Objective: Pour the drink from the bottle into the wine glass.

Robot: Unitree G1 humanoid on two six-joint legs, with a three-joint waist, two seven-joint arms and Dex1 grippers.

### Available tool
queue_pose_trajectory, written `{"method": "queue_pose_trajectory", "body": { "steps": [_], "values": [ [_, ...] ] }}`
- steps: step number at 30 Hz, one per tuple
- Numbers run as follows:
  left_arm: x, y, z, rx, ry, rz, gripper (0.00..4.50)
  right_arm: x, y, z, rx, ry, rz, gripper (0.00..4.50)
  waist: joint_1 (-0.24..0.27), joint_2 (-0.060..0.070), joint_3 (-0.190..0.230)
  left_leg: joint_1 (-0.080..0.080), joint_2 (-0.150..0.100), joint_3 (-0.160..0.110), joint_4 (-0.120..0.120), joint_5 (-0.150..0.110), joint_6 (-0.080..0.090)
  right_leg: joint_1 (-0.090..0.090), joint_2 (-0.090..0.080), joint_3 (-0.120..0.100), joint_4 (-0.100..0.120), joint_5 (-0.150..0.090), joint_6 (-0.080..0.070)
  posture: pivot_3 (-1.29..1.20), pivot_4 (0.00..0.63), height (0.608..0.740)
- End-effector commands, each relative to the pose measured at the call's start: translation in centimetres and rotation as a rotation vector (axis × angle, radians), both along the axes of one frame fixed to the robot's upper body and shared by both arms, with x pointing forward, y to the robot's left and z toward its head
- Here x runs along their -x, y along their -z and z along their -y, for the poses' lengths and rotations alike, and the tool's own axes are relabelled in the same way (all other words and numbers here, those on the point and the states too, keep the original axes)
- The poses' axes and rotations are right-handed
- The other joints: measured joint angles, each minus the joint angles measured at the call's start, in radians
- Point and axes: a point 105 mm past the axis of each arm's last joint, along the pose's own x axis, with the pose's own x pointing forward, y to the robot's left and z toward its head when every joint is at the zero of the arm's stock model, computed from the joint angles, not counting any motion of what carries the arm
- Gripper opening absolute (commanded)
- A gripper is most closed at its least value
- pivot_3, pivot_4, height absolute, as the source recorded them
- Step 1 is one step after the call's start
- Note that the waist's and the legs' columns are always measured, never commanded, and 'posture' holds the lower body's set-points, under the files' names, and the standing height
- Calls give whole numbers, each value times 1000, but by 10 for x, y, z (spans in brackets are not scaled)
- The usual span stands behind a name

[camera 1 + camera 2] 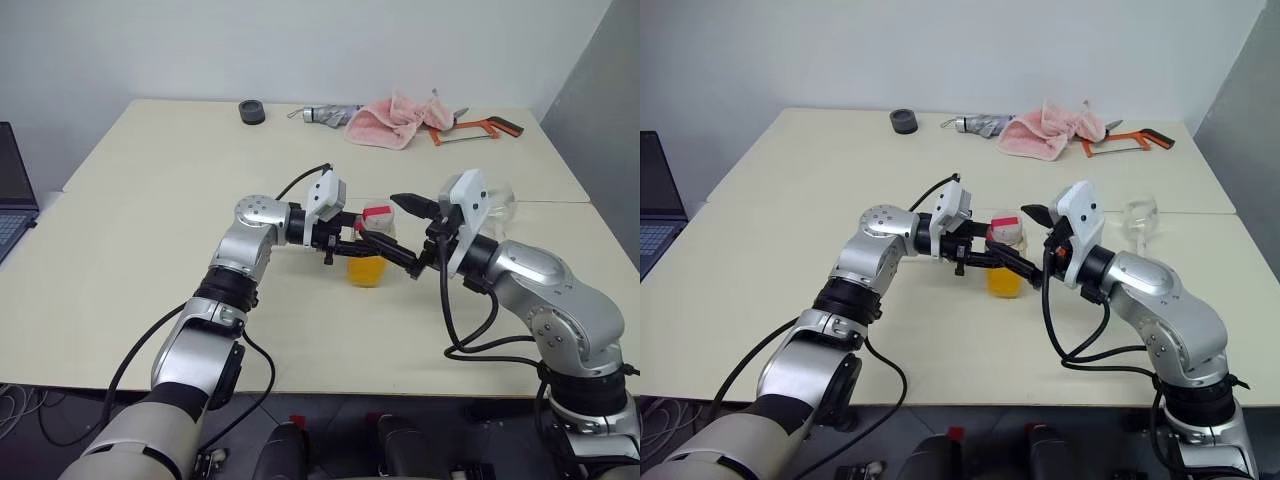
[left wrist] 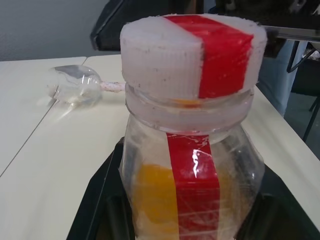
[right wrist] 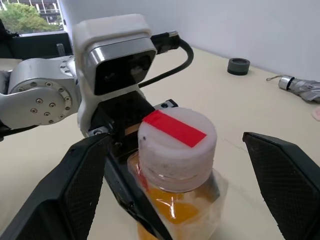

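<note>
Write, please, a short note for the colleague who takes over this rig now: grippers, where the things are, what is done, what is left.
Left gripper: jaws shut on the bottle, holding it upright over the table.
Right gripper: jaws open, one on each side of the cap, not closed on it.
The drink is all in the bottle; the cap is on.
Wine glass: on the table beyond the right arm; looks empty, and in the left wrist view seems to lie on its side.
Done: bottle picked up.
Left: grip and remove the cap, check the glass stands, pour.

No readable text, brand or number anywhere; the small clear plastic bottle (image 2: pixel 192 185) bears a plain red stripe (no lettering on it).
</note>
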Motion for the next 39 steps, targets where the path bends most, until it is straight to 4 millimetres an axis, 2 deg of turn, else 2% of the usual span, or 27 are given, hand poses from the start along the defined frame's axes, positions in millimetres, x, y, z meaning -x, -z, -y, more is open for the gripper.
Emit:
{"method": "queue_pose_trajectory", "body": {
  "steps": [1,15,26,29,35,39],
  "values": [
    [3,-16,1,43,15,58,1849,0,-14,-1,-11,-3,72,4500,0,0,0,0,0,0,0,0,0,0,0,0,0,0,0,0,150,740],
    [2,-16,0,43,8,59,1848,-12,-16,6,-3,79,109,4500,0,0,0,0,0,0,0,0,0,0,0,0,0,0,0,0,150,740],
    [1,-16,0,41,1,63,1848,-8,-16,-1,-37,41,75,4500,0,0,0,0,0,0,0,0,0,0,0,0,0,0,0,0,150,740],
    [1,-16,0,42,0,63,1848,-6,-15,-4,-34,27,67,3898,0,0,0,0,0,0,0,0,0,0,0,0,0,0,0,0,150,740],
    [1,-16,-1,44,-6,63,1848,-1,-12,-7,-25,-5,54,1861,0,0,0,0,0,0,0,0,0,0,0,0,0,0,0,0,150,740],
    [1,-16,-1,44,-7,63,1848,0,-12,-7,-21,-5,60,1852,0,0,0,0,0,0,0,0,0,0,0,0,0,0,0,0,150,740]
  ]
}}
